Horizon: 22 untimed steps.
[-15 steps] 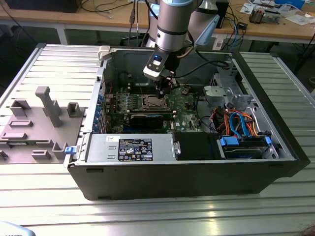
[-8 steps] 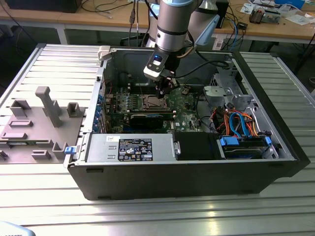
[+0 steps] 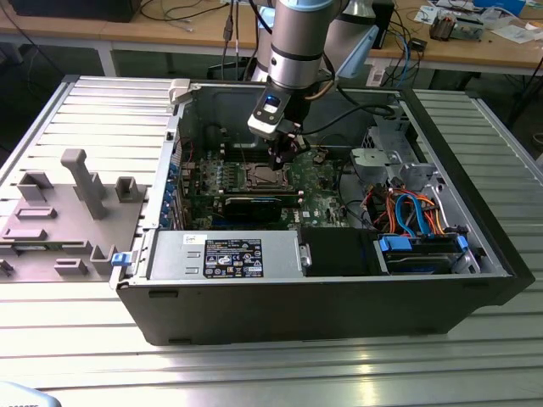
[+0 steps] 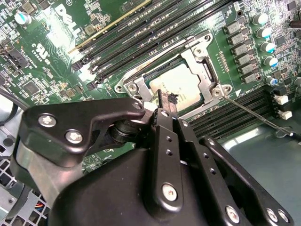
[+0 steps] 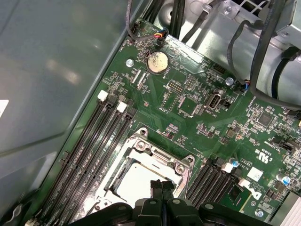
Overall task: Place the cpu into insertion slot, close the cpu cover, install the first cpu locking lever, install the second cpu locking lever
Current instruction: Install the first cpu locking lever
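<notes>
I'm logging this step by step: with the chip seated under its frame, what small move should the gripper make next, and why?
Probably slide the shut gripper sideways toward the thin locking lever. The cpu lies seated with the cpu cover flat over its edges, while that lever juts out, seemingly unlatched, across the memory slots.

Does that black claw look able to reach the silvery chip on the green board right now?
Probably yes. The gripper hangs right at the cpu, its tips pointing down toward the chip, and nothing lies between them.
</notes>
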Each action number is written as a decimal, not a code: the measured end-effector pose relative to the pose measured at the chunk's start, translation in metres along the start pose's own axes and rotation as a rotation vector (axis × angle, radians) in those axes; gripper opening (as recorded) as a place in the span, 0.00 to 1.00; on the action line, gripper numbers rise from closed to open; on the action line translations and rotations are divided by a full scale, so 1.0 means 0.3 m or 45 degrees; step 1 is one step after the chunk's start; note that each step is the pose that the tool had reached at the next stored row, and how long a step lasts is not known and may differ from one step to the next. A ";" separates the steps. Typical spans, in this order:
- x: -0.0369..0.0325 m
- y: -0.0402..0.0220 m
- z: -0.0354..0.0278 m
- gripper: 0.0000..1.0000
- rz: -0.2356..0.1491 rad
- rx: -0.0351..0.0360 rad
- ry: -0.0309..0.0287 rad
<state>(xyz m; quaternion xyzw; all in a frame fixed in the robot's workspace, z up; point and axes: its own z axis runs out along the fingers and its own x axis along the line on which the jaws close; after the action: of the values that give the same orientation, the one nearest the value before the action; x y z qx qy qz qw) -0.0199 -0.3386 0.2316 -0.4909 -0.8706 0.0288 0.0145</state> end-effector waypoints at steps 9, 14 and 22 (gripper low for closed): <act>0.000 0.000 0.000 0.11 -0.006 0.0000 -0.0003; 0.000 0.000 0.001 0.11 -0.009 0.0000 -0.0005; 0.000 0.000 0.001 0.11 -0.015 0.0000 -0.0009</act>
<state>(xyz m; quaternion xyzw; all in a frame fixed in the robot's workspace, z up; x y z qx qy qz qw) -0.0199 -0.3385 0.2314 -0.4859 -0.8734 0.0289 0.0143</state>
